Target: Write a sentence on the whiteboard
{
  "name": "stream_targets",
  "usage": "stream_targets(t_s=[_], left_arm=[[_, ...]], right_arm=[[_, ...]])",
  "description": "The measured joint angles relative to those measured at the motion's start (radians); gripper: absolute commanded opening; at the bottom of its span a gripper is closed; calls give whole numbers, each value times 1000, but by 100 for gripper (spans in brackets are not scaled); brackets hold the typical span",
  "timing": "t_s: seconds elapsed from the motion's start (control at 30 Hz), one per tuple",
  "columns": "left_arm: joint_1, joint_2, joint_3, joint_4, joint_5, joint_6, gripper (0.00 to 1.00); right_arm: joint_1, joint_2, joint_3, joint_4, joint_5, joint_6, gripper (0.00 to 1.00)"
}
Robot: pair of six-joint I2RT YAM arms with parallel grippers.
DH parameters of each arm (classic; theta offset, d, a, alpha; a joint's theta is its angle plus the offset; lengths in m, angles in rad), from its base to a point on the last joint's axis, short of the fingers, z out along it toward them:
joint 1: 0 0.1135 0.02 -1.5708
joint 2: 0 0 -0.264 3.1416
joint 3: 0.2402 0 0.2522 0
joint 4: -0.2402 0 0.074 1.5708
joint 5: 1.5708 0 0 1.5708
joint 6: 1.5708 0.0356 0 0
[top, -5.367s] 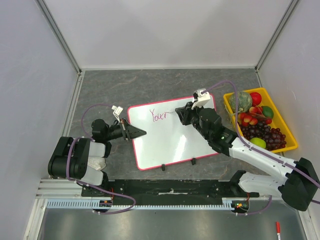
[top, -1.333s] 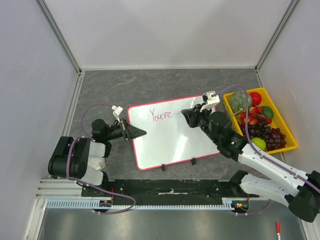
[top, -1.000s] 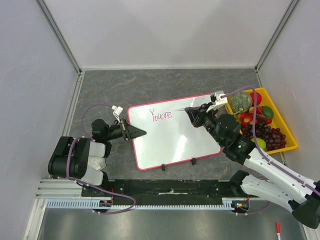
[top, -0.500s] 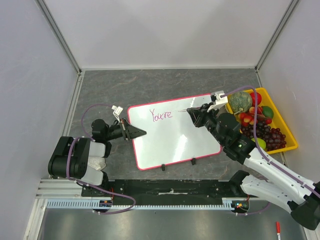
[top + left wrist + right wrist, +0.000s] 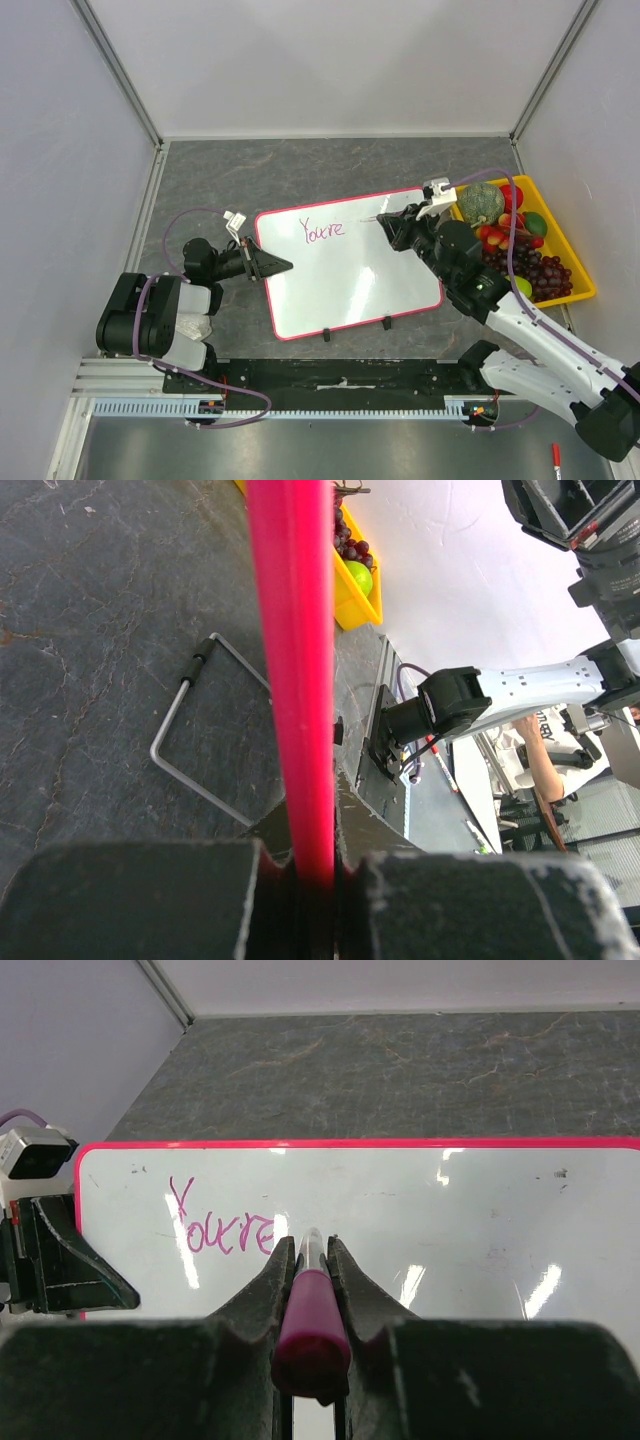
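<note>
The whiteboard [image 5: 350,280] with its pink-red rim stands propped up on the grey table; it also shows in the right wrist view [image 5: 480,1220]. The sentence [image 5: 322,230] reads "You're" in magenta near the board's top left, also seen in the right wrist view [image 5: 222,1228]. My right gripper [image 5: 392,226] is shut on a magenta marker [image 5: 312,1305], tip in front of the board just right of the word. My left gripper [image 5: 272,266] is shut on the board's left rim [image 5: 295,680].
A yellow bin [image 5: 575,262] of toy fruit stands right of the board, close behind my right arm. Two black clips [image 5: 356,328] sit on the board's near edge. A red pen [image 5: 555,462] lies on the near ledge at bottom right. Grey walls enclose the table.
My right gripper finished "You're", lifted away to the right, then settled with the marker tip just right of the word. The left gripper and board have not moved.
</note>
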Motion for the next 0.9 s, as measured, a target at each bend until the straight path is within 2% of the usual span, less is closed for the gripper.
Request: stream_targets(t_s=[0.9], left_arm=[[0, 14, 0, 22, 3, -7, 2]], right_arm=[[-39, 134, 24, 30, -5, -21, 0]])
